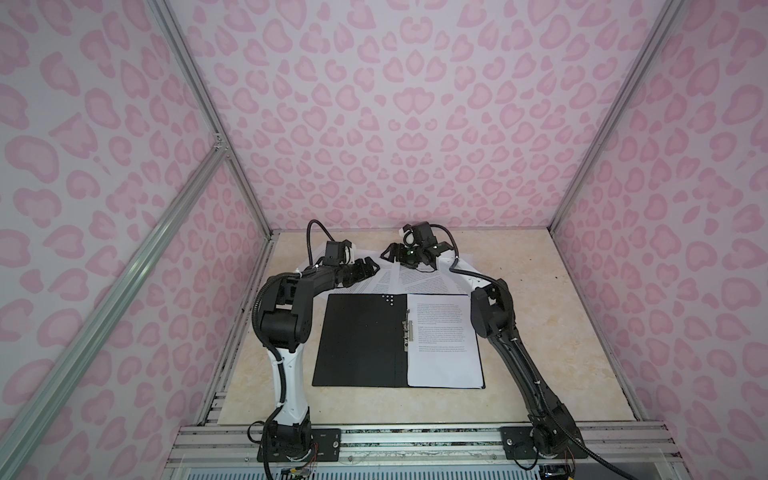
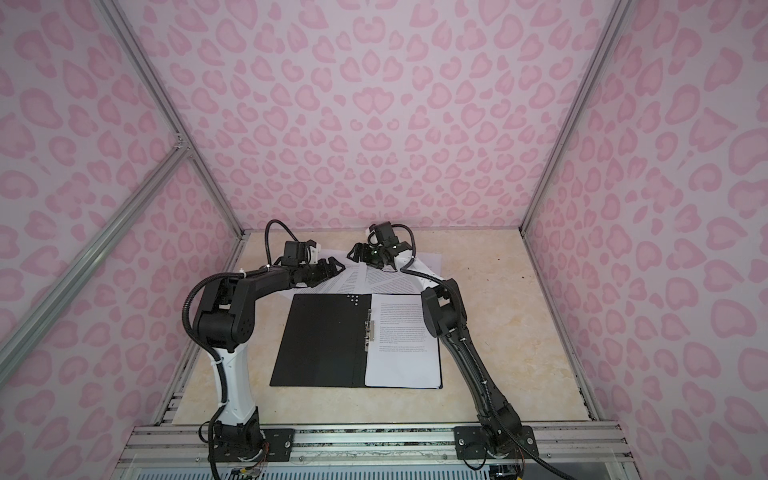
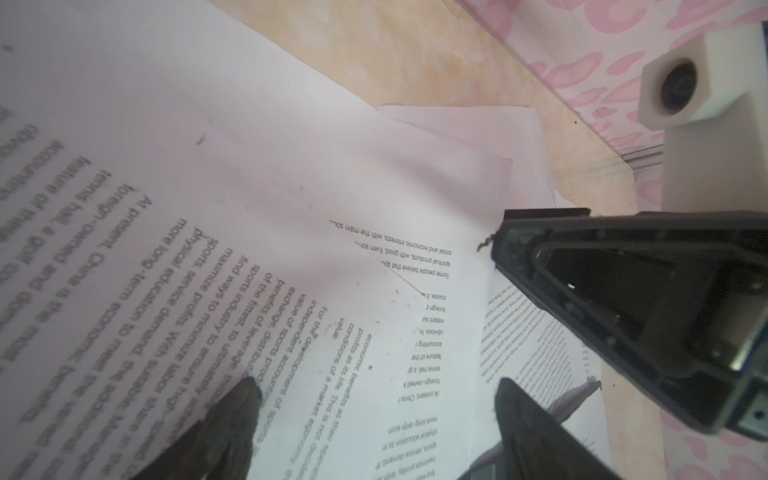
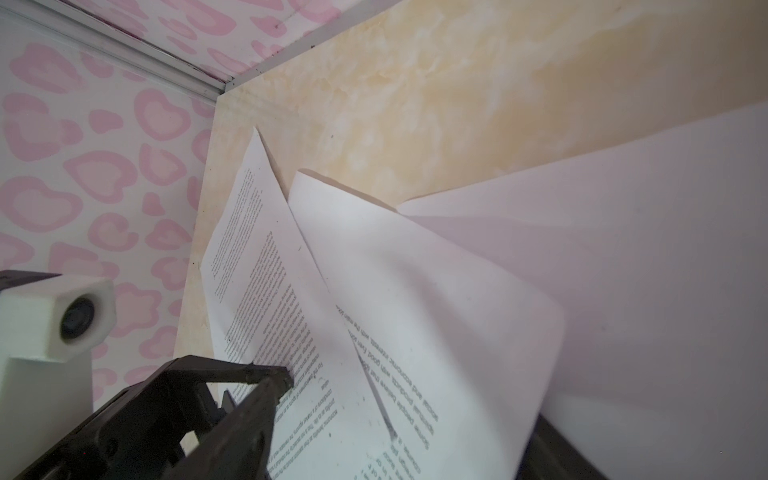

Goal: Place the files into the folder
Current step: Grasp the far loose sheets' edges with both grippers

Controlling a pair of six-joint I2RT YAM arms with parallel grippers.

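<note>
The folder [image 1: 357,340] lies open and flat on the tabletop [image 1: 540,357]. One printed sheet [image 1: 444,345] rests on its right panel beside the fastener clip [image 1: 407,332]. Just beyond its far edge, the loose files [image 1: 419,282] lie fanned and overlapping. The left tool [image 1: 370,268] and right tool [image 1: 409,259] sit low over them, jaws apart, holding nothing.

Recommended: pin the fan with one tool. With the other, pinch only the curled sheet [image 4: 415,270] at a free edge. Lift slowly, since thin sheets probably cling and drag their neighbours.
</note>
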